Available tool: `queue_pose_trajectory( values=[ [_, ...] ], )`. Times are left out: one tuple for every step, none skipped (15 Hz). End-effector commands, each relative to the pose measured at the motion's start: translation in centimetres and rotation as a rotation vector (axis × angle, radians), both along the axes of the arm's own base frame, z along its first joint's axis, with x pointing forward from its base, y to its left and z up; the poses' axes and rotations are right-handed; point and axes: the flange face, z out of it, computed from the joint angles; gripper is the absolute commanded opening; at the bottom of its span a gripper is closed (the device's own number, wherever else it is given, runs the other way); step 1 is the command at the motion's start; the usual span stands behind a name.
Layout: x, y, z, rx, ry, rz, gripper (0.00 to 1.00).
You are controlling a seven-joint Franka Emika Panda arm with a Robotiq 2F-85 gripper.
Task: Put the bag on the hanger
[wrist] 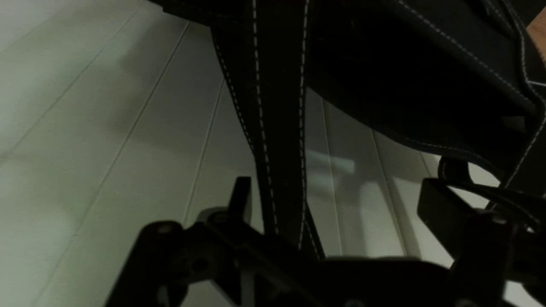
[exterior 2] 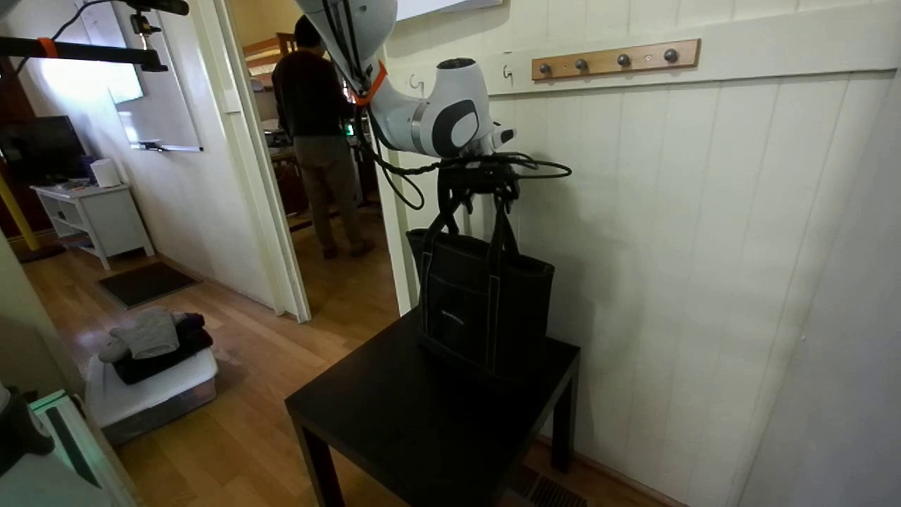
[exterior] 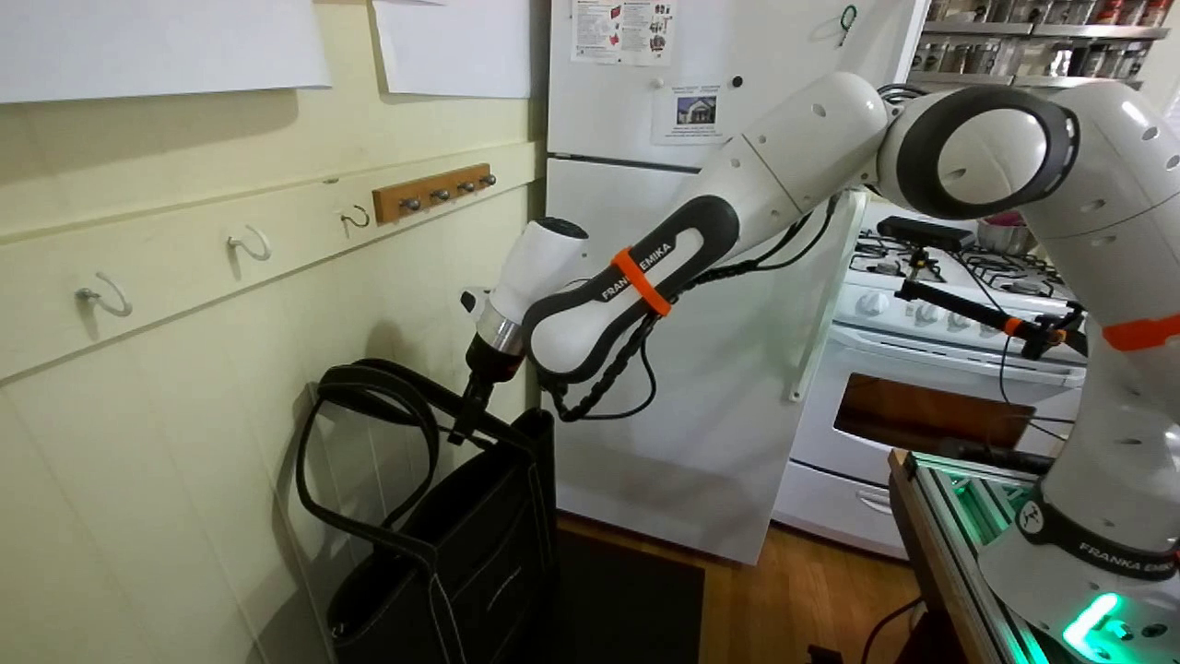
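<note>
Robotiq gripper (wrist: 338, 187) hanging at the mouth of a large black tote bag (exterior 2: 486, 303), its two fingers (wrist: 241, 197) spread wide and pinching nothing. Between them, in the dim wrist view, runs a white-stitched strap handle (wrist: 281, 123), nearer one finger, with what seems another strap behind it; more strap lies by the far finger, whether inside or outside its reach I can't tell. The bag stands upright on a black side table (exterior 2: 394, 419) beside a cream panelled wall (exterior 2: 669, 246), lower than the white curved hooks (exterior: 265, 249) on the rail (exterior: 304, 214), and hangs from none of them. I judge the step in hand to be taking the handles. To do it well, centre the strap, gather both handles if they fit, and close slowly: the fingers face its edges, so it will probably bunch. Leave some loop free to slip over a hook. Lift gently, straight up; so soft a bag may sway and brush the wall.
</note>
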Motion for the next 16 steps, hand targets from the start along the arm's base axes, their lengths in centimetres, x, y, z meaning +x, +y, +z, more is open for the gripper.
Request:
queue_pose_trajectory(
  values=[
    [1.5, 0.4, -1.4, 0.0, -0.025, 0.001, 1.0],
    [1.8, 0.5, -1.6, 0.0, -0.027, 0.001, 1.0],
    [2.0, 0.6, -1.6, -0.003, -0.034, -0.002, 1.0],
    [2.1, 0.6, -1.5, -0.001, -0.037, -0.002, 1.0],
    [2.2, 0.6, -1.4, 0.005, -0.038, -0.003, 1.0],
    [2.5, 0.7, -1.3, 0.003, -0.042, -0.005, 1.0],
    [2.6, 0.7, -1.3, 0.003, -0.043, -0.006, 1.0],
    [2.8, 0.7, -1.3, 0.003, -0.045, -0.006, 0.75],
    [2.9, 0.7, -1.5, 0.003, -0.048, -0.003, 0.74],
    [3.0, 0.8, -1.5, 0.003, -0.05, -0.001, 0.68],
    [3.0, 0.9, -1.7, 0.01, -0.06, 0.015, 0.58],
    [3.0, 1.0, -1.9, 0.016, -0.061, 0.019, 0.5],
    [3.1, 1.0, -2.2, 0.019, -0.06, 0.021, 0.42],
    [3.1, 1.1, -2.6, 0.023, -0.053, 0.02, 0.35],
    [3.1, 1.1, -2.9, 0.024, -0.05, 0.02, 0.28],
    [3.1, 1.1, -3.1, 0.025, -0.048, 0.02, 0.19]
  ],
)
